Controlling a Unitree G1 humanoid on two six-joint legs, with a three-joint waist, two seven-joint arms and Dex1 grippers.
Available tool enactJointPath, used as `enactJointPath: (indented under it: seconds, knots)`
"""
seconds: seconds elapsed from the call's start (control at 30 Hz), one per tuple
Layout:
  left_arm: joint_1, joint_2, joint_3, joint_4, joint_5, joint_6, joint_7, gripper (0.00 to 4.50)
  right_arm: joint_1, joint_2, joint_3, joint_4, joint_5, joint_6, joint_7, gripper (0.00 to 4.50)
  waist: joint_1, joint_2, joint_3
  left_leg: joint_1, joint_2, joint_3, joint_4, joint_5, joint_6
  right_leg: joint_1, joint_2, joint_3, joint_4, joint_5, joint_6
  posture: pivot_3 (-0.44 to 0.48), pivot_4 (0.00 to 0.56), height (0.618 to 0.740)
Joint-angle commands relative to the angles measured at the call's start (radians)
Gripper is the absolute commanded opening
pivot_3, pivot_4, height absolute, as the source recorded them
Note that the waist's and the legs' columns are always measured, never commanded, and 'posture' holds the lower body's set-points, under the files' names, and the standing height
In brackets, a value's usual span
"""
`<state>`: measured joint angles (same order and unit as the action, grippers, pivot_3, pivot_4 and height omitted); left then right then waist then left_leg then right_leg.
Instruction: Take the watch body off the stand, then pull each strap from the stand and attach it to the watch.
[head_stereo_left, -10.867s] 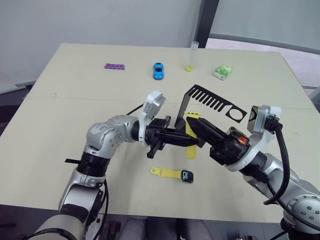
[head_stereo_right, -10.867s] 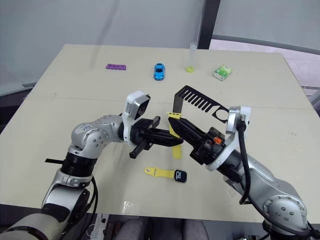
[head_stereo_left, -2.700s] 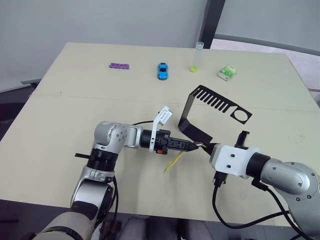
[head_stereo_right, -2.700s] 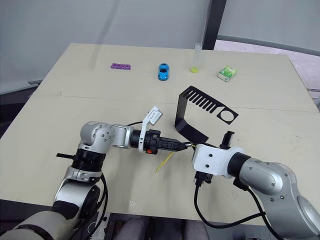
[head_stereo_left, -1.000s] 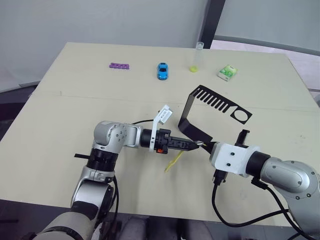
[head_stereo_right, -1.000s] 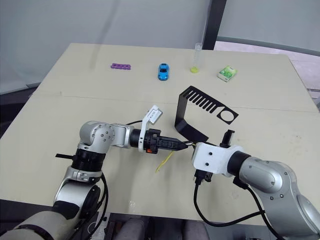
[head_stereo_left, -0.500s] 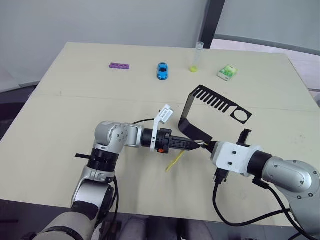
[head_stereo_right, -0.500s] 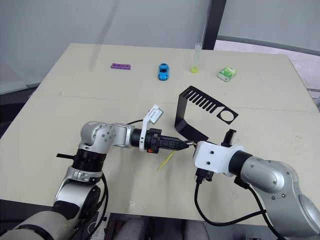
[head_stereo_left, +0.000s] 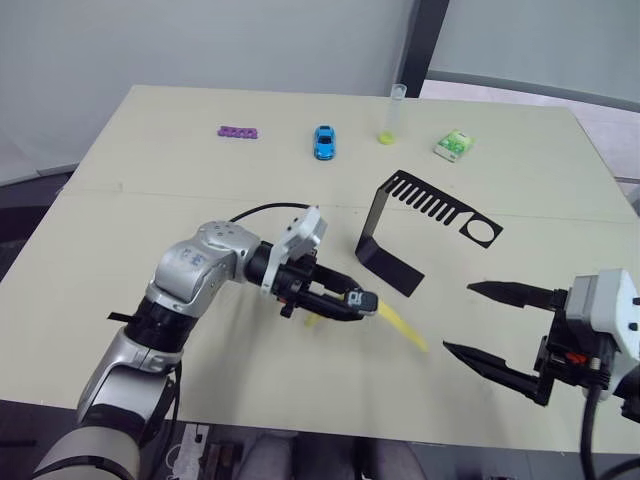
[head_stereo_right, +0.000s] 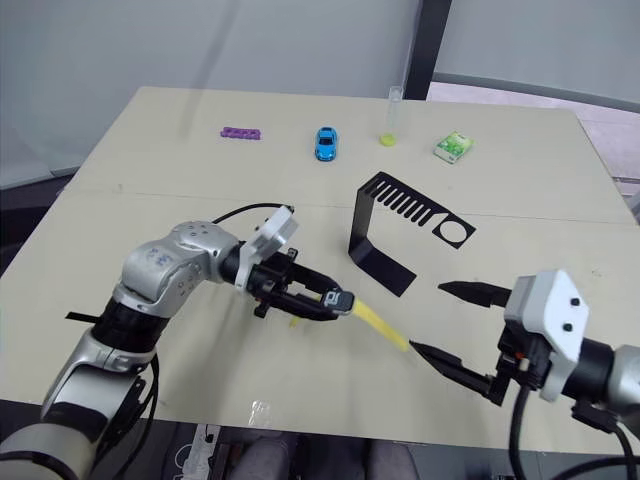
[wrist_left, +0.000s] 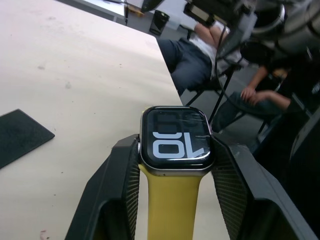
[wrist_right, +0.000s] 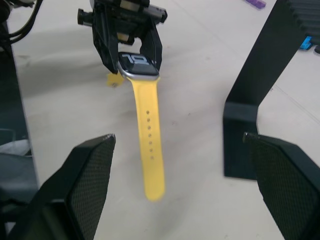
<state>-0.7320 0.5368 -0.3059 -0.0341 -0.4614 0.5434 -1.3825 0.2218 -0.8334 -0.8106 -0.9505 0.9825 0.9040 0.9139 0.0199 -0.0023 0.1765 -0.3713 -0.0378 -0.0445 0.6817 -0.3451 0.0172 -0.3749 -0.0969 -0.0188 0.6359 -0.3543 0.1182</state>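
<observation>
- the left gripper (head_stereo_left: 345, 300) is clenching the watch body (head_stereo_left: 357, 299) between its fingers, low over the table (head_stereo_left: 150, 170), near the stand (head_stereo_left: 400, 225).
- both straps are sitting on the watch: the holed strap (wrist_right: 149, 145) is pointing toward the right gripper (head_stereo_left: 490, 325).
- the right gripper's fingers are spreading wide, holding nothing.

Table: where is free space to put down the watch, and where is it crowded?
Bare table lies left of the stand, below the purple piece. Also right of the stand's foot, before the open right gripper. Crowded near the left gripper holding the watch body.
</observation>
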Motion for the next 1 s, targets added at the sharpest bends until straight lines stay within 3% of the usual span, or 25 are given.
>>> enactJointPath:
  seconds: [0.03, 0.2, 0.37, 0.57, 0.7, 1.0]
  knots:
    - [0.052, 0.019, -0.013, -0.009, 0.110, -0.327, -0.064, 1.59, 0.029, -0.038, -0.062, -0.014, 0.186, -0.002, -0.064, 4.40, 0.001, 0.000, 0.000, 0.000, 0.000, 0.000, 0.000, 0.000, 0.000, 0.000, 0.000, 0.000, 0.000, 0.000, 0.000, 0.000, 0.150, 0.740]
    - [0.085, -0.005, 0.018, 0.047, 0.167, -0.569, -0.049, 1.59, 0.074, -0.076, -0.051, -0.027, 0.231, -0.042, -0.112, 4.40, 0.007, 0.000, 0.000, -0.001, 0.000, 0.000, 0.001, 0.000, 0.001, 0.000, 0.000, 0.000, 0.000, 0.000, 0.000, 0.000, 0.150, 0.740]
    - [0.126, -0.012, 0.023, 0.054, 0.194, -0.674, -0.025, 1.59, 0.107, -0.088, -0.002, -0.057, 0.195, -0.091, -0.123, 4.40, 0.006, 0.000, 0.000, -0.001, -0.001, 0.000, 0.001, -0.001, 0.002, 0.000, 0.000, -0.001, 0.000, 0.000, 0.000, 0.000, 0.150, 0.740]
    - [0.148, 0.001, 0.020, 0.031, 0.198, -0.631, -0.008, 1.59, 0.124, -0.107, 0.033, -0.044, 0.170, -0.130, -0.125, 4.40, 0.004, 0.000, 0.000, 0.000, 0.000, 0.000, 0.001, 0.000, 0.002, 0.000, 0.000, 0.000, 0.001, 0.000, 0.000, 0.000, 0.150, 0.740]
    - [0.175, 0.024, 0.002, -0.055, 0.179, -0.363, 0.058, 1.59, 0.149, -0.109, 0.066, -0.039, 0.113, -0.158, -0.114, 4.40, 0.004, 0.000, 0.000, 0.000, 0.000, -0.001, 0.001, -0.001, 0.002, 0.000, 0.000, 0.000, 0.001, 0.000, 0.000, 0.000, 0.150, 0.740]
    - [0.258, -0.006, -0.107, -0.058, 0.351, -0.284, 0.213, 1.59, 0.189, -0.115, 0.143, -0.024, -0.026, -0.221, -0.074, 4.40, 0.005, 0.000, 0.000, 0.000, -0.001, -0.001, 0.001, -0.001, 0.002, 0.000, 0.000, 0.000, 0.001, 0.000, 0.000, 0.000, 0.150, 0.740]
